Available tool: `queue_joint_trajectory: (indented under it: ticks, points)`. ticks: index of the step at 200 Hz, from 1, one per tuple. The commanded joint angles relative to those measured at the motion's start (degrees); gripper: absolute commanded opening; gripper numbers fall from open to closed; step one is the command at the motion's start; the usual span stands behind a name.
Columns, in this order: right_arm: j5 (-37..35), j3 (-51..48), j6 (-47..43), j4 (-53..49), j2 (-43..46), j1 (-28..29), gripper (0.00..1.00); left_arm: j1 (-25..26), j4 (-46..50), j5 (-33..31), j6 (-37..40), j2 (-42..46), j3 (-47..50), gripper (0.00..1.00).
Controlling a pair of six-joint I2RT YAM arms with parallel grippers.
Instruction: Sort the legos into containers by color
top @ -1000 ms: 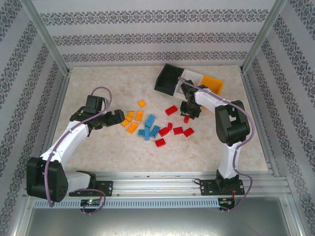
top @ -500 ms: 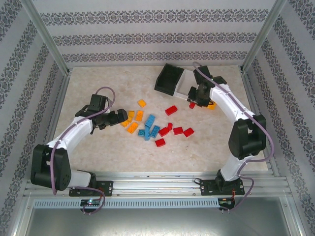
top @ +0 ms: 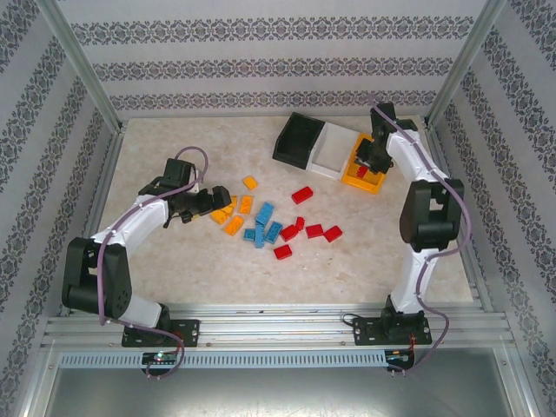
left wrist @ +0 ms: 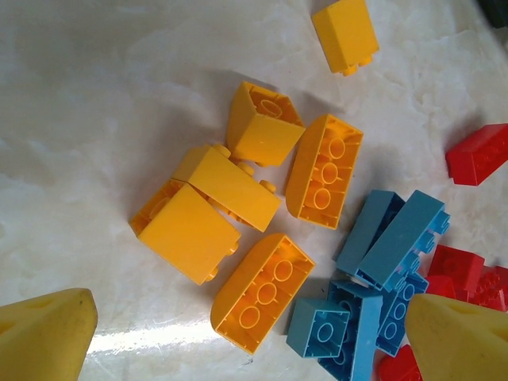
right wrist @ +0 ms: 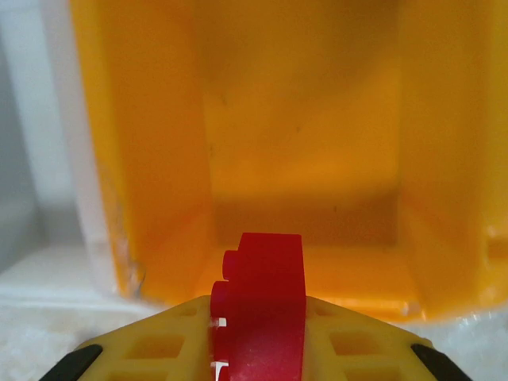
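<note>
Since a second ago the right gripper (top: pixel 365 165) has swung from mid-frame to the orange bin (top: pixel 352 180) at upper right, clamped on a red brick (top: pixel 362 172). The left gripper (top: pixel 211 201), spread wide and empty, has edged toward the yellow bricks (top: pixel 233 224).

Left wrist: yellow bricks sit mid-frame and blue bricks (left wrist: pixel 389 238) lower right, between the spread fingers (left wrist: pixel 44 333).

Right wrist: the red brick is pinched at bottom centre, with the bin's interior above.
</note>
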State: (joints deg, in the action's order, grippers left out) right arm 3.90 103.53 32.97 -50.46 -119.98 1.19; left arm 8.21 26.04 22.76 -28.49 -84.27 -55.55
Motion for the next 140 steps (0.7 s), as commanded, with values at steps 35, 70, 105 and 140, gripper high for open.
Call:
queue_joint_trajectory:
  ticks: [35, 70, 105, 140]
  points:
    - [-0.71, 9.68, -2.03, -4.45, -8.03, -1.27, 0.41, 0.43, 4.44, 0.36, 1.96, -0.68, -1.51, 1.0]
    - [-1.38, 13.58, -3.02, -7.44, -6.59, -1.45, 0.55, 0.44, 4.11, 0.98, 1.77, -1.68, -2.58, 1.0]
    - [-1.21, 11.61, -3.61, -10.01, 1.99, -1.15, 0.58, 1.32, 3.07, 2.59, 2.69, -3.19, -4.63, 1.0]
    - [3.19, 2.82, -4.19, -12.92, 11.07, 1.05, 0.63, 3.79, 6.1, 2.14, 5.61, -4.73, -8.67, 1.0]
